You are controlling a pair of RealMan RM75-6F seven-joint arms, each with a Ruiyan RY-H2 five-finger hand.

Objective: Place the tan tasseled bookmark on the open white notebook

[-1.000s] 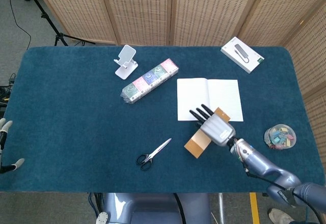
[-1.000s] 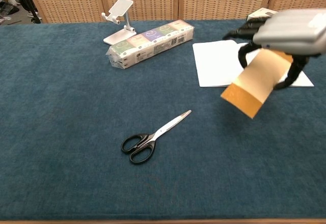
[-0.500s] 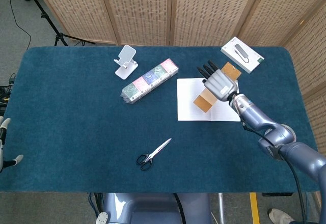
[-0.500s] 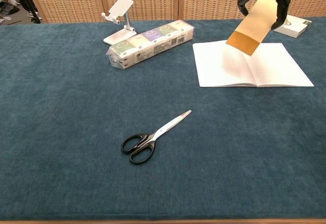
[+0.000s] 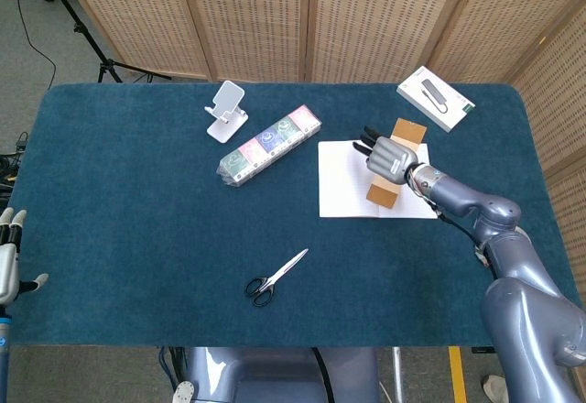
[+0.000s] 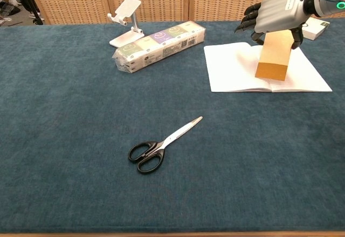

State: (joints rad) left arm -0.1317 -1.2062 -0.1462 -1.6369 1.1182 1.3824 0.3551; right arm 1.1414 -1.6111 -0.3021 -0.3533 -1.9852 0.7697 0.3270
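Chest view: right hand (image 6: 277, 12) gripping tan bookmark (image 6: 274, 55) above open white notebook (image 6: 237, 67), lower end near the page; left hand (image 5: 7, 258) spread, holding nothing

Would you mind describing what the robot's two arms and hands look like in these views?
The right hand has a light grey, boxy back and black fingers. Its arm is smooth, rounded, blue-grey metal in jointed segments, with a thin dark cable along the forearm and a small green light at the wrist in the chest view. The left hand, at the head view's edge, shows dark fingers with pale grey tips.
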